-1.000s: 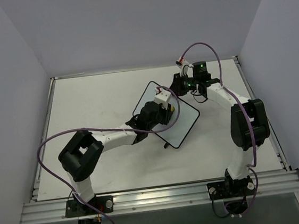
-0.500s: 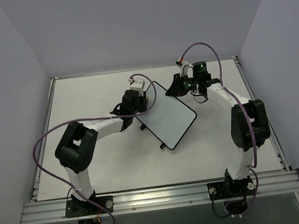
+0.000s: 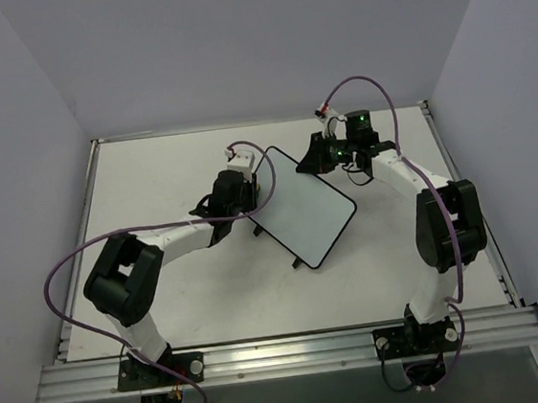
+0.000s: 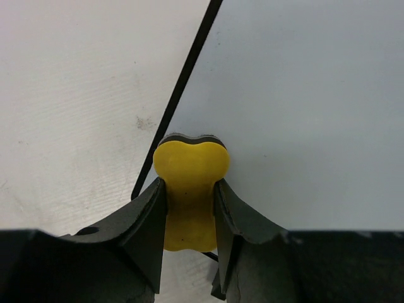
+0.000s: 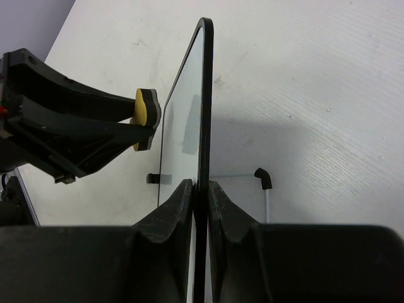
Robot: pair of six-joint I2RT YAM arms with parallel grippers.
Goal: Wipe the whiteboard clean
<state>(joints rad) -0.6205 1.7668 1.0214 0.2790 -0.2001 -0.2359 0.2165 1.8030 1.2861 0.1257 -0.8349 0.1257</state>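
Wiping has carried our left claw (image 4: 189,187), pinching the yellow eraser (image 4: 190,165), from mid-board to the left edge of the whiteboard (image 3: 305,209), which sits on the worktop (image 3: 150,166), its edge pinched in our right claw (image 5: 201,192). We see no marks left, so erasing looks nearly done.

No lettering, number, brand or sign is legible in any view, not even on the whiteboard (image 3: 300,206).
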